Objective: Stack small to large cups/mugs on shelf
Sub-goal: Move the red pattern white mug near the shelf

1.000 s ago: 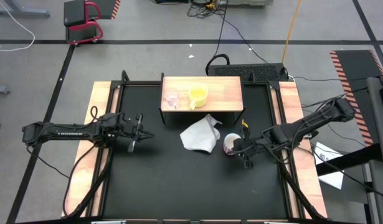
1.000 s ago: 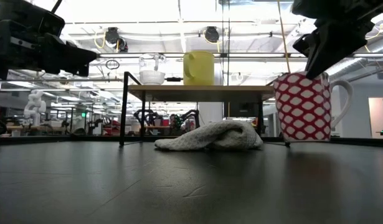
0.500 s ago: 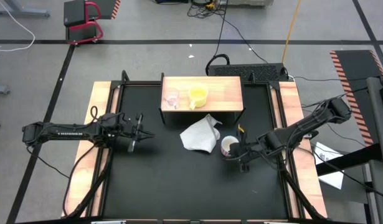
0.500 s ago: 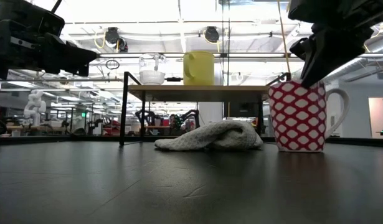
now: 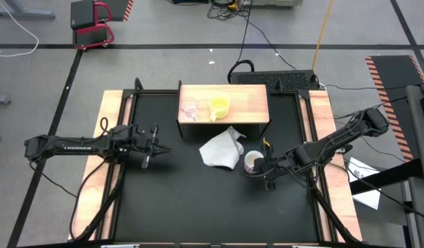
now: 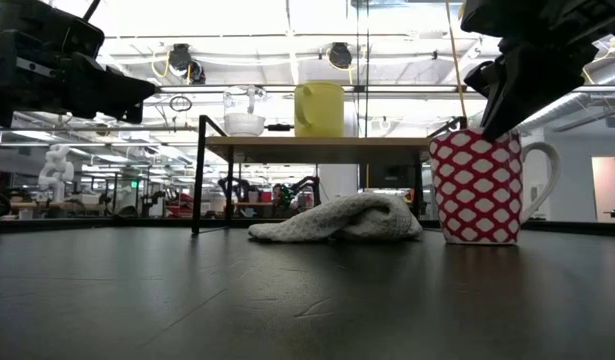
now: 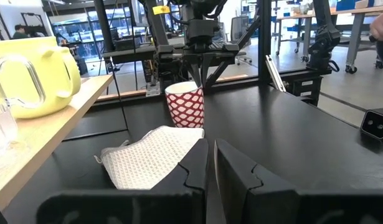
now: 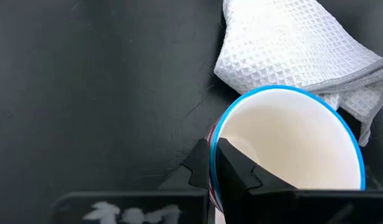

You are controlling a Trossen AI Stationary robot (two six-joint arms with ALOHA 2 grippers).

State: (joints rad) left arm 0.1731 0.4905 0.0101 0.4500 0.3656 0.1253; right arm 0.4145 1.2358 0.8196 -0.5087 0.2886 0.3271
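Observation:
A tiny clear glass cup [image 5: 189, 109] and a yellow cup [image 5: 219, 105] stand side by side on the low light-wood shelf [image 5: 249, 103] at the table's far middle. The white mug with a red pattern [image 6: 479, 190] stands upright on the black tabletop, to the right of the grey-white cloth [image 5: 222, 150] and nearer than the shelf. My right gripper [image 5: 261, 165] is shut on the mug. My left gripper [image 5: 158, 146] hovers shut at the table's left, pointing level toward the cloth and touching nothing. My right gripper grips the mug's blue rim [image 8: 211, 152], on the side toward the table's right and near edges. One finger is inside the mug and one outside. The fingers slant down from the table's right. The mug stands upright with its base on the tabletop, its handle [image 6: 542, 180] toward the right.
The crumpled cloth [image 6: 337, 220] lies between the mug and the shelf's front. Wooden rails [image 5: 320, 124] run along the table's left and right edges. Bare black tabletop stretches across the near half.
My right gripper has gone down a little, still shut on the mug's rim. The mug hung clear of the table a second ago and now stands on it. Nothing has moved in the last half second.

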